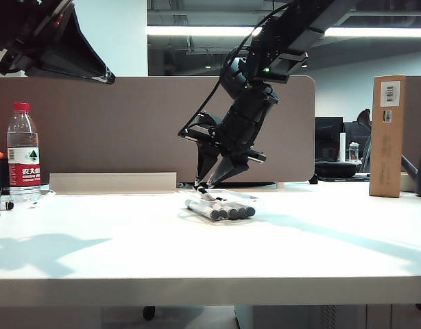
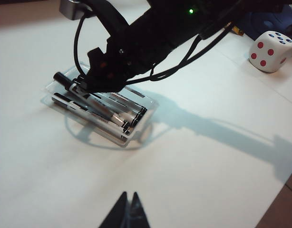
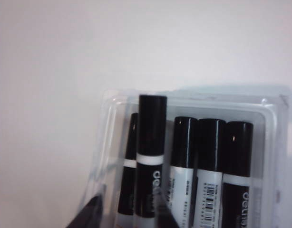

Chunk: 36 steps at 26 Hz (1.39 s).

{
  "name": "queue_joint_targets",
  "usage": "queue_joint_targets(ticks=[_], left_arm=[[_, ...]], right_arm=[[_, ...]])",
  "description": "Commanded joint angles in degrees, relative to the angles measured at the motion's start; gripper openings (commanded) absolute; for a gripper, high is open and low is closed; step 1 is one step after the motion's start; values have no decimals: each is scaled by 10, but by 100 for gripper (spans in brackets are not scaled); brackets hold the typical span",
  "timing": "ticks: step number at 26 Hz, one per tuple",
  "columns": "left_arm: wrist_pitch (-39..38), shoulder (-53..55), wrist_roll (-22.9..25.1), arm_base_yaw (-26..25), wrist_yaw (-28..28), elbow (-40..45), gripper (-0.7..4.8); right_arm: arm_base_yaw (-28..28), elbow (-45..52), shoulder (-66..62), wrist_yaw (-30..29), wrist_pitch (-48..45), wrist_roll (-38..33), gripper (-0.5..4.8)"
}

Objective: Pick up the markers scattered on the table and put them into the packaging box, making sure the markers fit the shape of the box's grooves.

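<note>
5 slim markers (image 3: 201, 166) — ridged clear tray (image 3: 274, 142)

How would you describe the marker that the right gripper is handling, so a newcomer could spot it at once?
Mid-table lies the clear box, with the right gripper over it. Five markers lie in it, caps aligned. The one between the gripper's fingers rides higher, its cap reaching past its neighbours'.

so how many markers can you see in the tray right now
5. All are in the clear tray: three markers side by side, one sitting higher between the right end effector's fingers, one partly hidden beside it.
</note>
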<state>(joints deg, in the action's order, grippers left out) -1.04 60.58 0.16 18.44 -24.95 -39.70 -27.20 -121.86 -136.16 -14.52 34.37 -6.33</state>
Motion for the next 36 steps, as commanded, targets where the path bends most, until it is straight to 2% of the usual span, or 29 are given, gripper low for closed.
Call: queue_joint_targets(ticks=[1,5,10,21,24,26,36], left_arm=[[3,-1,-2,0,3,-2,-4],[3,-1,-1,0,21,-2,-4],[3,-1,-1,0,24,-2,-4],[3,-1,-2,0,25,-2,-4],[3,-1,-2,0,25,-2,-4],[3,-1,-2,0,25,-2,-4],[-2,-1,-2,0,24,-2,-4]], right_arm=[[-1,-2,4,2,-7,5,151],[-1,-9,9,-6,9,5,151],[-1,-20,6,43,-7,6,144],[0,-20,-24,45,-11,19,143],[-1,-20,-24,45,24,19,69],[-1,-20,-24,44,55,24,48],[-1,-50,-20,39,79,24,53]])
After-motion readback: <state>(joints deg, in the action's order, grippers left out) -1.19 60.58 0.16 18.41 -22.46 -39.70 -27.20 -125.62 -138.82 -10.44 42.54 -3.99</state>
